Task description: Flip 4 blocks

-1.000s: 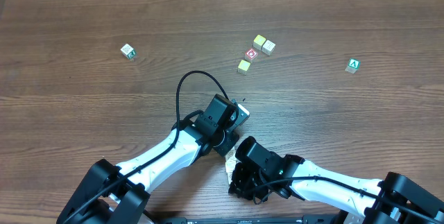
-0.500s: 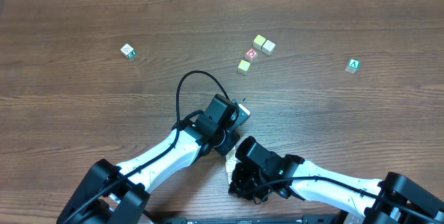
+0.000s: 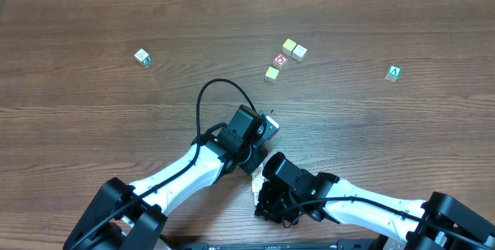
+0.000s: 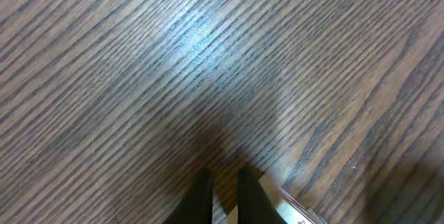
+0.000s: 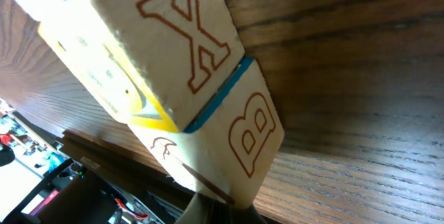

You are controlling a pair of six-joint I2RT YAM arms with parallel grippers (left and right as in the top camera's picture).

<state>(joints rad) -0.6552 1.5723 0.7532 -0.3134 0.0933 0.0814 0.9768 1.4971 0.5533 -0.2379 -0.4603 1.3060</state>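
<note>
Six small pale blocks lie on the far half of the table, among them one white with a green mark (image 3: 141, 56), two touching (image 3: 289, 46) (image 3: 299, 52), and a yellowish one (image 3: 272, 73). My left gripper (image 4: 223, 177) points down at bare wood, shut, with the edge of a pale block (image 4: 291, 207) beside its right finger. My right gripper (image 5: 223, 214) is shut, its tip against a cream block with a red B (image 5: 253, 130). That block touches another with a red X (image 5: 187, 26). In the overhead view both grippers meet near the table's front middle (image 3: 261, 157).
A cube with a red ring (image 3: 281, 60) sits among the far blocks. A green cube with a white A (image 3: 394, 73) lies at the right. A black cable (image 3: 213, 87) loops above the left arm. The table's front edge (image 5: 90, 161) runs close behind the lettered blocks.
</note>
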